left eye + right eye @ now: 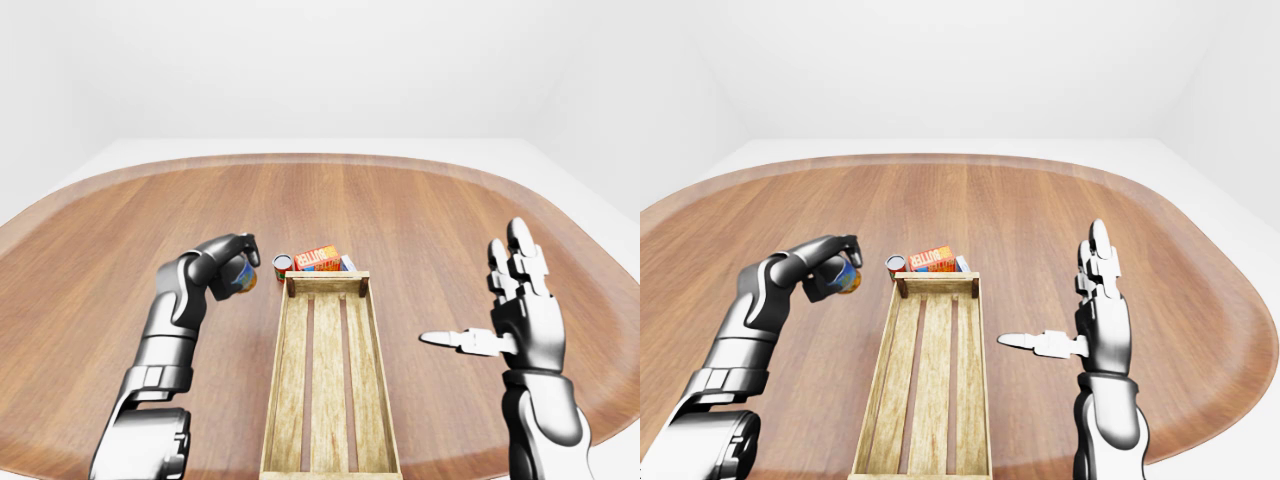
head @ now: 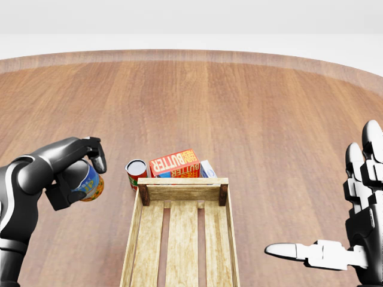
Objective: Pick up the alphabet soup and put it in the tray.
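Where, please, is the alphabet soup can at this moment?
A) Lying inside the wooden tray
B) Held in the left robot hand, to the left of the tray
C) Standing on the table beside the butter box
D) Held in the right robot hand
B: the left robot hand has its fingers closed round the alphabet soup can, held left of the tray, while the right robot hand is open and holds nothing.

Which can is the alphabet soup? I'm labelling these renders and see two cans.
Start at the long wooden tray on the round table. To its left in the head view, the left hand holds the alphabet soup off the table, fingers closed round it. Its blue and orange label sets it apart from the red can standing beside the butter box.
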{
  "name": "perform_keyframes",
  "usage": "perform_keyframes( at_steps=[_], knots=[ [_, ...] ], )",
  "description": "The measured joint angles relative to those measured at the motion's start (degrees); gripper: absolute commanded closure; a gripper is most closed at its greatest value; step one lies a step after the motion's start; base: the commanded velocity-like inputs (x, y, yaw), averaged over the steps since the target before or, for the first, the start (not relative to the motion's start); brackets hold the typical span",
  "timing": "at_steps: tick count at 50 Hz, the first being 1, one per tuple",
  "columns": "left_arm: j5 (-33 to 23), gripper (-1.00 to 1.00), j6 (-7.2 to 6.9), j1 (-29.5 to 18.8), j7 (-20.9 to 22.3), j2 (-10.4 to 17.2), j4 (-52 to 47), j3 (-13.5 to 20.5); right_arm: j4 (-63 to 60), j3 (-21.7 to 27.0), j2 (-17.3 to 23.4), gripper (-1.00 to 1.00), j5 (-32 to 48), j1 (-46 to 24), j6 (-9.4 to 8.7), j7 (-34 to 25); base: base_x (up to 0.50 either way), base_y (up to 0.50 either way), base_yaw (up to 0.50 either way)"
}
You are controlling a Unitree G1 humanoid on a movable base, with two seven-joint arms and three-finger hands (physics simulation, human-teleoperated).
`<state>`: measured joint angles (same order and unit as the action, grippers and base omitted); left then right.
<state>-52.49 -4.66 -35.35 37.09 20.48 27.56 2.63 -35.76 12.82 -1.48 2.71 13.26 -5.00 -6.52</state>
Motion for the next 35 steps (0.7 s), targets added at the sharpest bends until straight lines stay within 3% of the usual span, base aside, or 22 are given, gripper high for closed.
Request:
perform_keyframes(
  at_steps=[3,16,28,35],
  knots=[
    [-0.7,1.0,-0.34,0.4,2.9,-0.4,-5.8,0.4,-0.1,-0.1,0.1,-0.98,0.1,-0.1,0.0,0.0,0.0,0.0,0.0],
    [-2.4,1.0,-0.34,-1.6,2.9,-3.9,-24.2,-0.4,-0.8,-0.5,0.1,-0.98,0.4,-0.3,0.0,0.0,0.0,0.0,0.0],
    [-6.2,1.0,-0.31,-3.3,2.9,-10.7,-27.4,-4.7,-0.8,-1.0,0.3,-0.98,0.6,-0.7,0.0,0.2,0.0,0.0,0.0],
    [-8.5,1.0,0.78,-2.9,2.9,-14.4,-25.3,-6.9,-0.9,-1.1,0.4,-0.98,0.6,-0.9,0.0,0.2,0.0,0.0,0.0]
  ],
)
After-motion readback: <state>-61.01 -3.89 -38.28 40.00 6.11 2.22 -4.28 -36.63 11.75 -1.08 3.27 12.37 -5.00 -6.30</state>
